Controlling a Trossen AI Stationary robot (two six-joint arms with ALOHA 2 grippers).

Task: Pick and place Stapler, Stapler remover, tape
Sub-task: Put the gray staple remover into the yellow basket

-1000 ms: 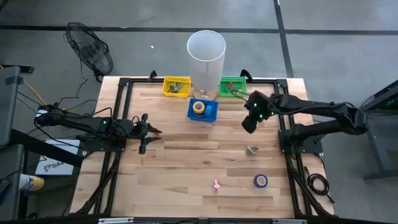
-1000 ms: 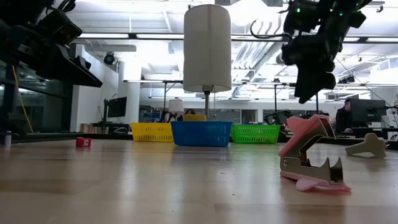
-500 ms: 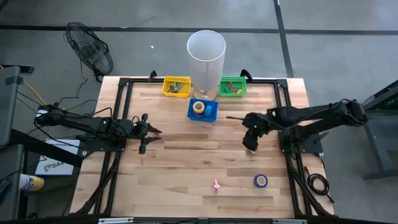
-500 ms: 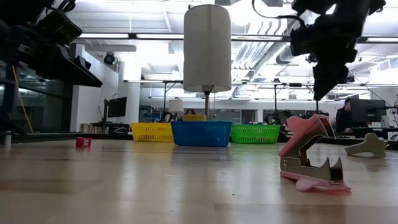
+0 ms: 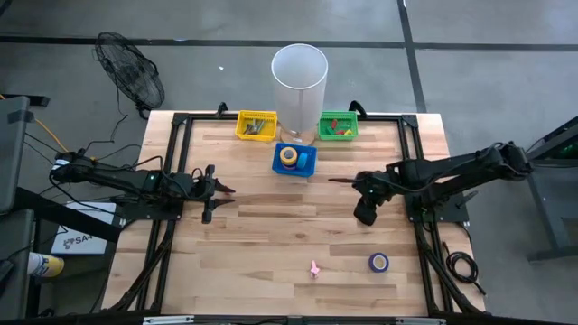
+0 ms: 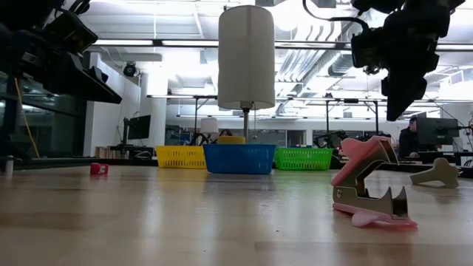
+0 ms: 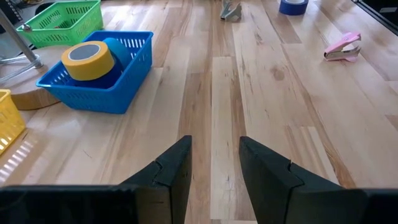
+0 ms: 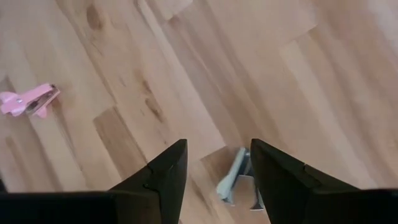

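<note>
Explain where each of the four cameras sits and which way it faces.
High view: overhead, straight down; both arms, left gripper, right gripper.
Low view: table height, level across; right gripper above, pink staple remover near.
Left wrist: forward past open fingers to blue plastic basket.
Right wrist: down past open fingers at grey metal staple remover.
Shared: all show the pink remover.

A robotics lab: a framed wooden worktable [image 5: 271, 226] on concrete floor, fluorescent ceiling lights [image 6: 177, 43], monitors [image 6: 436, 131] behind
</note>
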